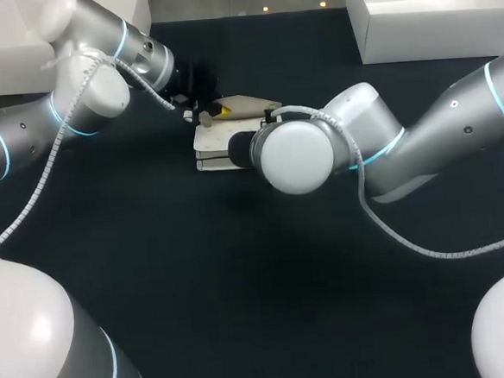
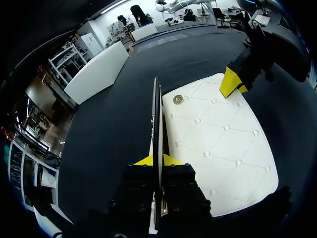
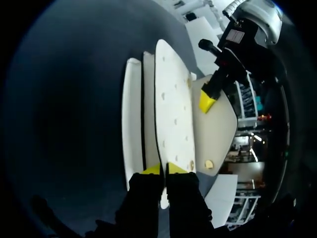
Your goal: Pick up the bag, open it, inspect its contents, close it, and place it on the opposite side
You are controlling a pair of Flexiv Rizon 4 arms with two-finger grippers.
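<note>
Clamping white quilted bag (image 2: 218, 144): both jaws

Silver-white arms (image 1: 455, 127), blue rings (image 1: 121, 38), yellow-tipped jaws.

2 white boxes (image 1: 422, 17) (image 1: 9, 50) sit at table's (image 1: 241, 285) far corners.

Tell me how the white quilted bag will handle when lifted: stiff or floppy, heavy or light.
The bag is probably fairly stiff: the panel pinched in the left pincer stands straight, edge-on, without sagging. Likely light, since its panels look thin. Its smooth quilted face may slip in the right pincer.
</note>
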